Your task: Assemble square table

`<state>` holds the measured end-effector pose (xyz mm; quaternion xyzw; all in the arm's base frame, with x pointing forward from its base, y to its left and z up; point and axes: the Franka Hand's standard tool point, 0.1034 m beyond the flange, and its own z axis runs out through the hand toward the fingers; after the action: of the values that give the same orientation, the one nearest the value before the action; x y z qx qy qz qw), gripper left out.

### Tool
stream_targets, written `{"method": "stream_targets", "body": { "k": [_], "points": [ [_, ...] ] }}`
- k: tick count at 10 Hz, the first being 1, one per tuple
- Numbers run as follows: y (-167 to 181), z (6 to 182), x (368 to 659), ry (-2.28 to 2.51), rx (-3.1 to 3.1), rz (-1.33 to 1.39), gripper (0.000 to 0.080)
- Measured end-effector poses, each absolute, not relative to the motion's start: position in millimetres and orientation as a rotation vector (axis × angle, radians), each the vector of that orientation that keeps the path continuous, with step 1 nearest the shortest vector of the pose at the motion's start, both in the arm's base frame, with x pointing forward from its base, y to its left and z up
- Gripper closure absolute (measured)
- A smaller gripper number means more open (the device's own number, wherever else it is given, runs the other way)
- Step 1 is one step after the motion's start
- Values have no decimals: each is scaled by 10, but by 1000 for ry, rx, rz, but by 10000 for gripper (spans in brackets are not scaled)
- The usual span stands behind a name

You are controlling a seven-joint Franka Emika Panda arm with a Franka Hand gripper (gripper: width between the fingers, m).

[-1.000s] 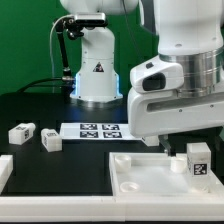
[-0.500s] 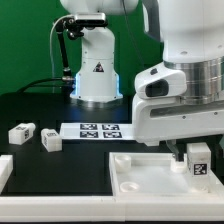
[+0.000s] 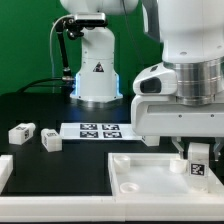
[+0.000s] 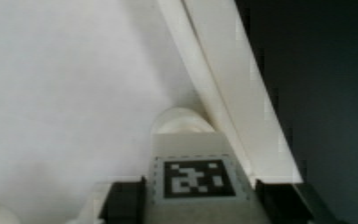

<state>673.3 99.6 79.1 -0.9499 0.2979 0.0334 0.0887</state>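
Observation:
The square table's white slab (image 3: pixel 140 178) lies rimmed side up at the front of the exterior view. My gripper (image 3: pixel 197 160) is shut on a short white tagged leg (image 3: pixel 199 155), held upright in the slab's corner at the exterior view's right. In the wrist view the leg (image 4: pixel 197 172) sits between my two dark fingers (image 4: pixel 128 203), my gripper (image 4: pixel 201 206) closed on it over the slab's recess (image 4: pixel 69 100) beside its rim (image 4: pixel 220 80). Two more legs (image 3: pixel 22 131) (image 3: pixel 51 141) lie on the black table at the exterior view's left.
The marker board (image 3: pixel 97 130) lies flat behind the slab. The white domed robot base (image 3: pixel 97 75) stands at the back. A white piece (image 3: pixel 4 170) shows at the exterior view's left edge. Green backdrop behind.
My wrist housing has shifted and turned slightly above the slab. The held leg stays at the same corner. The loose legs have not moved.

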Motion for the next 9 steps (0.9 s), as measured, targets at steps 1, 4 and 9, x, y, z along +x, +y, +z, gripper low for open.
{"method": "stream_targets", "body": {
  "k": [1, 4, 9],
  "points": [
    [998, 790, 6731, 1043, -2761, 85, 511],
    [992, 785, 6747, 1591, -2436, 136, 511],
    [1159, 774, 6724, 1980, -2117, 119, 510]
  ]
}}
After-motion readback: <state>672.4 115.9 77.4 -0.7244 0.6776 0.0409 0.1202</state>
